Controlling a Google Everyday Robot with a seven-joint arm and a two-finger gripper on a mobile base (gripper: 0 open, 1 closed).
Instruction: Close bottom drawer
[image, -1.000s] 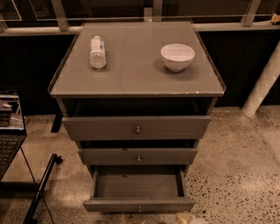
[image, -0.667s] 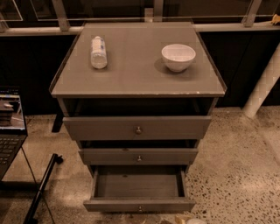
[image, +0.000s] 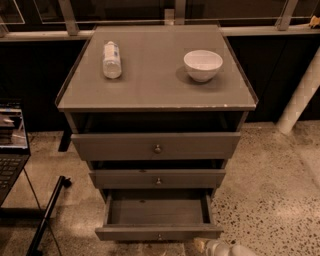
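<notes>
The grey cabinet (image: 155, 95) has three drawers, all pulled out somewhat. The bottom drawer (image: 158, 232) is the lowest one, with a slim grey front and a small round knob (image: 159, 237). It stands pulled out furthest, and its inside (image: 157, 211) looks empty. The middle drawer (image: 158, 178) and the top drawer (image: 156, 145) are out less. My gripper (image: 216, 247) shows only as a pale part at the bottom edge of the camera view. It is just below and right of the bottom drawer's front, near its right corner.
A clear bottle (image: 111, 59) lies on the cabinet top, and a white bowl (image: 202, 65) stands there too. An open laptop (image: 10, 145) is at the left, with a black rod (image: 47, 215) leaning on the floor. A white post (image: 300, 95) stands at the right.
</notes>
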